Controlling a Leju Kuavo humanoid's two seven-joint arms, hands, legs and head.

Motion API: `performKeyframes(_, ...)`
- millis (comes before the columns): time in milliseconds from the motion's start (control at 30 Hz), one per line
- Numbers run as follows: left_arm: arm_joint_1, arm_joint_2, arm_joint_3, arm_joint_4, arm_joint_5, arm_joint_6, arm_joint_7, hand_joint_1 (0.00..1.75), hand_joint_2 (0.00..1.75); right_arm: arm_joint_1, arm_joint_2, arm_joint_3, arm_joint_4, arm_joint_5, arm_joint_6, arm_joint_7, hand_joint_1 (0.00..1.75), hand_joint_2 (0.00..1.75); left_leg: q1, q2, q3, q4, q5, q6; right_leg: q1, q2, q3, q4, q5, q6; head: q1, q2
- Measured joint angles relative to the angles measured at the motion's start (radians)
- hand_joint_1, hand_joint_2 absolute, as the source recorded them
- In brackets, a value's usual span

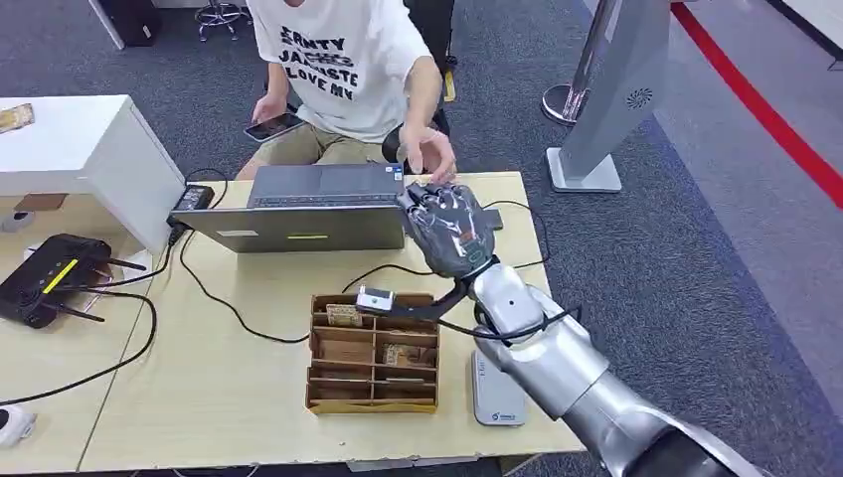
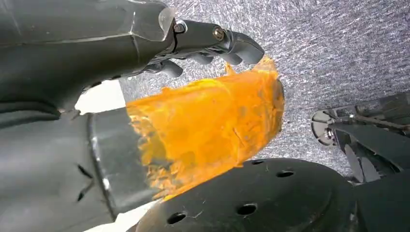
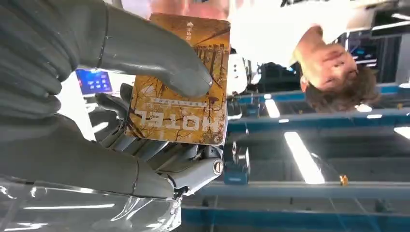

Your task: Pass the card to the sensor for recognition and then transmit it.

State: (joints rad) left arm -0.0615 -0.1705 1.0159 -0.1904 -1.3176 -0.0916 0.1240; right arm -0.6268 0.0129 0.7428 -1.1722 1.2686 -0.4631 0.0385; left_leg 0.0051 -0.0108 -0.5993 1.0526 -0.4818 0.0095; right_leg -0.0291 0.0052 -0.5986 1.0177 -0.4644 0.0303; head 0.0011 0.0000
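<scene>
While a person [image 1: 348, 70] in a white printed shirt sits behind the tabletop [image 1: 229, 397], one of their hands [image 1: 434, 154] reaches toward the raised right robot hand [image 1: 449, 227]. That robot hand holds a brown hotel card [image 3: 181, 79] pinned by the thumb against its fingers [image 3: 159, 157], just above the far edge of the tabletop beside a grey laptop [image 1: 308, 207]. A cardboard organizer [image 1: 373, 353] with compartments sits nearer, with a white card sensor [image 1: 495, 391] just to its right. The left robot hand [image 2: 212, 43] hangs over grey carpet with fingers open, gripping nothing.
</scene>
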Motion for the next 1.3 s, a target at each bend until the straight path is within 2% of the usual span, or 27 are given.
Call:
performKeyframes(67,0.000,0.000,0.000,0.000,0.005,0.000,0.000,0.00,0.00,0.009,0.004,0.000,-0.002,-0.066,0.018,-0.023,1.75,1.75,0.000,0.000,0.000,0.000,0.000,0.000,0.000,0.000,0.000,0.000,0.000,0.000,0.000,0.000)
performKeyframes(267,0.000,0.000,0.000,0.000,0.006,0.000,0.000,0.00,0.00,0.011,0.006,-0.001,-0.003,-0.084,0.022,-0.029,1.75,1.75,0.000,0.000,0.000,0.000,0.000,0.000,0.000,0.000,0.000,0.000,0.000,0.000,0.000,0.000)
performKeyframes(367,0.000,-0.002,0.001,0.000,0.021,0.002,0.000,0.00,0.00,0.064,0.027,-0.003,-0.046,-0.257,0.072,-0.082,1.75,1.75,0.000,0.000,0.000,0.000,0.000,0.000,0.000,0.000,0.000,0.000,0.000,0.000,0.000,0.000)
performKeyframes(400,0.001,-0.006,0.010,0.000,0.046,0.010,0.001,0.00,0.00,0.112,0.042,-0.012,-0.098,-0.524,0.184,-0.148,1.75,1.75,0.000,0.000,0.000,0.000,0.000,0.000,0.000,0.000,0.000,0.000,-0.001,0.000,0.000,0.000)
performKeyframes(433,0.003,-0.010,0.029,0.000,0.072,0.017,0.001,0.00,0.00,0.200,0.062,-0.019,-0.208,-0.941,0.319,-0.205,1.75,1.75,0.000,0.000,0.000,0.000,0.000,0.000,0.000,0.000,0.000,0.000,-0.001,-0.001,0.000,0.000)
performKeyframes(467,0.003,-0.012,0.037,0.000,0.081,0.020,0.000,0.00,0.00,0.240,0.062,-0.021,-0.260,-1.120,0.365,-0.220,1.75,1.75,0.000,-0.001,0.000,0.000,-0.001,0.000,0.000,-0.001,0.000,0.000,-0.001,-0.001,0.000,0.000)
performKeyframes(500,0.004,-0.013,0.044,0.000,0.085,0.022,0.000,0.00,0.00,0.267,0.061,-0.024,-0.293,-1.231,0.390,-0.227,1.75,1.75,0.000,0.000,0.000,0.000,-0.001,0.000,0.000,-0.001,-0.001,0.000,-0.002,-0.001,0.000,0.000)
performKeyframes(600,0.004,-0.016,0.062,0.000,0.100,0.031,0.000,0.00,0.00,0.342,0.047,-0.042,-0.366,-1.443,0.444,-0.252,1.75,1.75,0.000,0.000,0.000,0.000,-0.001,0.000,0.000,-0.001,-0.001,-0.001,-0.002,-0.001,0.000,0.000)
performKeyframes(767,0.007,-0.019,0.087,0.000,0.114,0.036,0.000,0.00,0.00,0.448,0.005,-0.086,-0.428,-1.506,0.453,-0.279,1.75,1.75,0.000,0.000,-0.001,0.000,-0.001,0.001,0.000,-0.001,0.000,-0.001,-0.001,-0.001,0.000,0.000)
performKeyframes(1100,0.006,-0.024,0.110,0.000,0.126,0.040,-0.003,0.00,0.00,0.512,-0.026,-0.119,-0.475,-1.507,0.441,-0.282,1.75,1.75,0.000,0.000,0.000,0.000,-0.001,0.000,0.000,-0.001,0.000,0.000,-0.002,-0.001,0.000,0.000)
performKeyframes(1300,0.008,-0.031,0.138,0.000,0.159,0.053,-0.011,0.00,0.00,0.630,-0.085,-0.182,-0.488,-1.463,0.405,-0.289,1.75,1.75,0.000,-0.001,-0.001,0.000,-0.002,0.002,0.000,-0.001,0.000,-0.001,-0.002,-0.001,0.000,0.000)
